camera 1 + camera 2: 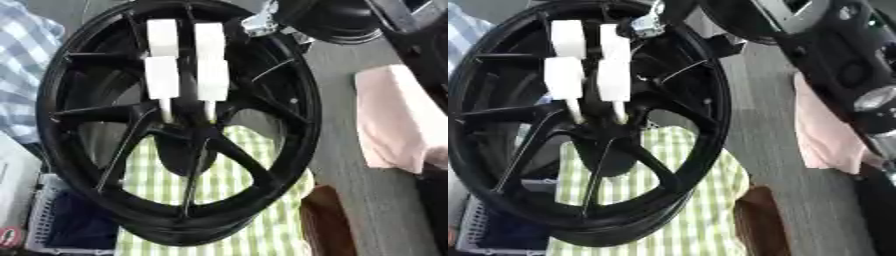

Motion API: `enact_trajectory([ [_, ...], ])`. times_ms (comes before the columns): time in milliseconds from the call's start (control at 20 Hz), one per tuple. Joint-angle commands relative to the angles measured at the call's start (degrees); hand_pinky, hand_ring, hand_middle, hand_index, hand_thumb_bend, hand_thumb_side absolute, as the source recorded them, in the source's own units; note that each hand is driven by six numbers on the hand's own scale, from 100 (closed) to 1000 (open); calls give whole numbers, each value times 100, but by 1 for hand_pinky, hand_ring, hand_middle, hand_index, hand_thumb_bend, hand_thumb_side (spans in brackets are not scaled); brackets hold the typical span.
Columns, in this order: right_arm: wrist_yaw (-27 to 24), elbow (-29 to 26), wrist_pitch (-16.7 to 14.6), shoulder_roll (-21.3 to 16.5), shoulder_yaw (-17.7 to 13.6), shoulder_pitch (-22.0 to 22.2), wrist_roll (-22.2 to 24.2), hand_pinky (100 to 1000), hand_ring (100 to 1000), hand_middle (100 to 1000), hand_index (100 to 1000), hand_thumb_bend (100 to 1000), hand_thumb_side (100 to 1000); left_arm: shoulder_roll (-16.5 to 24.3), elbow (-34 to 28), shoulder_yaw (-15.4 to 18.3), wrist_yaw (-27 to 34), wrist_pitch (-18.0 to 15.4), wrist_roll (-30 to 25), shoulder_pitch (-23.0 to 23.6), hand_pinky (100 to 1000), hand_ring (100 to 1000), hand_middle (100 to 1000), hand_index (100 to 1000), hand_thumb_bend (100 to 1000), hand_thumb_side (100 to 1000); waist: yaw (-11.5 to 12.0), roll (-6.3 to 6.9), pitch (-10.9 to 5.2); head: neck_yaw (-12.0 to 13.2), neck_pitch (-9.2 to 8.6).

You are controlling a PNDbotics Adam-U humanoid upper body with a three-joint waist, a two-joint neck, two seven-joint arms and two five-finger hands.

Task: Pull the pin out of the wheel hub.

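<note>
Right robot hand (647, 25) at top rim of flat-lying wheel hub (241, 157), finger state impossible to tell, white pins (163, 75) just below it with tips seated near hub centre; risks jamming a pin or tipping the wheel if pulled off-axis.

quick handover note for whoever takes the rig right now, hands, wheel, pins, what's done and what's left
Hands: left hand is not visible in either eye view; right hand is at the top rim of the wheel, its arm crosses the upper right.
Wheel hub: black spoked wheel lying flat, face up, filling the middle of the view, above a green checked cloth.
Pins: four white pins stand in two rows of two, thin tips down in the hub centre.
Done: nothing pulled yet; the pins look seated.
Left: bring a hand in, grasp a pin by its white body, draw it out.
</note>
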Motion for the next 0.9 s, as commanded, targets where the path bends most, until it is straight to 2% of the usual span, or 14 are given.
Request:
enact_trajectory([
  [50,199,154,-16,44,-39,-135,-124,888,829,778,838,337,511,102,-75,9,23,-1,-24,-71,717,648,626,783,100,776,19,20,-70,-38,31],
  [550,350,437,-124,178,-47,-110,-316,891,835,787,840,343,512,86,-75,0,56,8,-15,-134,716,644,623,781,100,775,109,-47,-21,51,27],
  [750,530,482,-241,122,-45,-67,-294,886,836,787,839,371,498,81,-69,23,57,3,4,-120,716,641,621,780,100,775,129,-87,-25,86,-166],
  [900,625,549,-277,93,-78,-43,-325,885,835,787,839,372,499,76,-70,27,56,-1,6,-118,716,641,621,781,100,775,126,-94,-23,18,-443],
])
